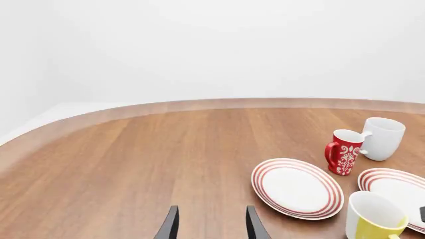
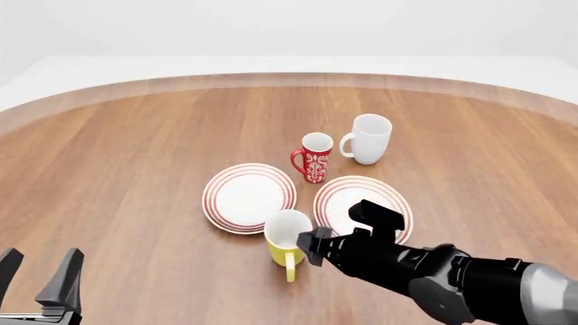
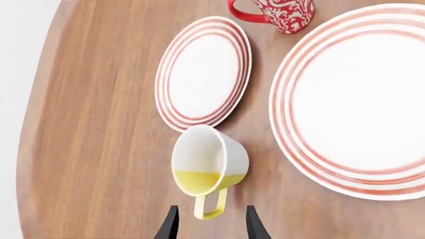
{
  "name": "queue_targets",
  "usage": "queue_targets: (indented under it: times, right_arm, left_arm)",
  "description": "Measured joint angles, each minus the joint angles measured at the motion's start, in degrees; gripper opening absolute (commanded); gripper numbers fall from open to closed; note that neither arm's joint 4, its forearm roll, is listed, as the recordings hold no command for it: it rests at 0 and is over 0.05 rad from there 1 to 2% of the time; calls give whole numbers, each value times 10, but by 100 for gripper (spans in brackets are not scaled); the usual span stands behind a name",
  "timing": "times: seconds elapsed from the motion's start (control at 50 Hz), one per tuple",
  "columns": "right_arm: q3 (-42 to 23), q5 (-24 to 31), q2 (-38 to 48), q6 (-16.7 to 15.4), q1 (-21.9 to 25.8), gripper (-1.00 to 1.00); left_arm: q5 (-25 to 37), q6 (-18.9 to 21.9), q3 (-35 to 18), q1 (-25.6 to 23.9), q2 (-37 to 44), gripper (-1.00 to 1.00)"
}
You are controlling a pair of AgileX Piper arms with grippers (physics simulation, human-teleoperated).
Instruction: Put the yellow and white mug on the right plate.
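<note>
Only the right wrist view shows right tool (image 3: 207, 221) flanking mug handle (image 3: 210, 205).

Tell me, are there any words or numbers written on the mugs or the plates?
None: no words, letters, numbers or signs can be read anywhere.
Red mug: only a white leafy pattern, no writing.
Yellow and white mug: plain.
White mug: plain.
Left plate and right plate: only red rings at the rim.
</note>
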Motion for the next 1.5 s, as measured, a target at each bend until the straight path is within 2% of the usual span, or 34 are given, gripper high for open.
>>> queue_targets:
  times: [0.34,0.78,1.5]
  right_arm:
    - [-9,-11,23,-2,7,100]
    - [-6,-58,68,17,30,100]
    - [-14,-99,121,31,51,100]
  left_arm:
    - [0,0,0,0,0,100]
    - [0,0,0,0,0,100]
    - [0,0,0,0,0,100]
